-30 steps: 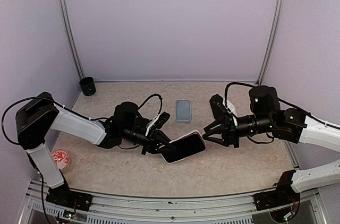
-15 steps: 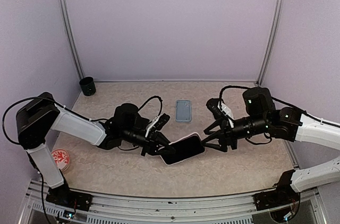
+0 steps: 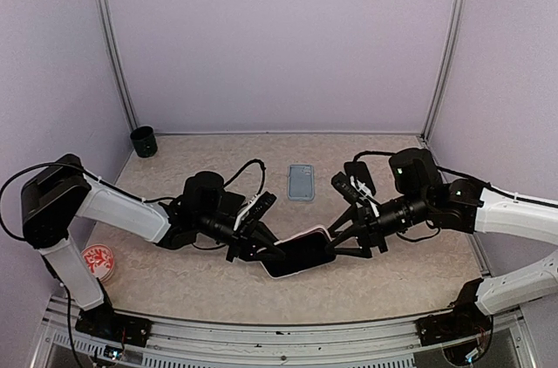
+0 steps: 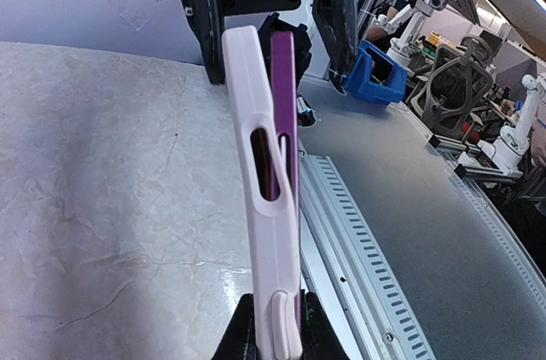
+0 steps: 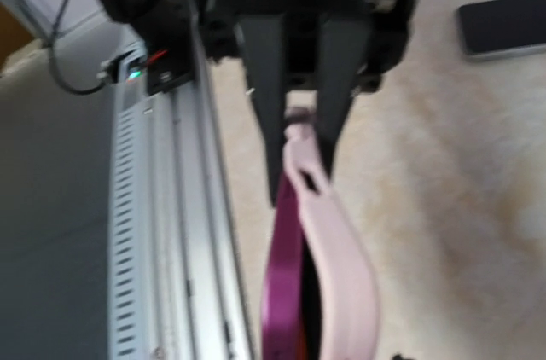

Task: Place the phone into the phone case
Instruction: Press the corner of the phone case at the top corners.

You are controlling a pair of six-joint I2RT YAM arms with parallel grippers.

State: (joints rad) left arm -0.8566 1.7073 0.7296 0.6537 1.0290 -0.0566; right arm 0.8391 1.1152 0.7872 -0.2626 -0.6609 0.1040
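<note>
Nearest me, at about 8 o'clock on the counter point(image 3: 218, 291), a small red-and-white disc point(image 3: 98, 261) lies flat by the left arm's base.

A little further in, just near of the middle, the two arms meet over the task's things. The left claw point(image 3: 266, 246) is pressed together on one end of the pale pink case point(image 4: 247, 78), with the purple phone point(image 4: 283, 87) caught in the same pinch. The phone lies at a slant against the case's open side. The pair reaches from 9 towards 3 o'clock, dark screen facing up and towards me. At the far end from the left claw a thin gap seems to show between phone and case, though that view is blurred.

The right claw point(image 3: 334, 241) is spread, one finger on each side of that free end, with space left on both sides.

Beyond them, towards 12 o'clock, a bluish phone-shaped slab point(image 3: 301, 182) lies flat, apart from both claws.

Furthest off, at 10 o'clock in the back corner, a small dark cup point(image 3: 143, 141) stands upright.
</note>
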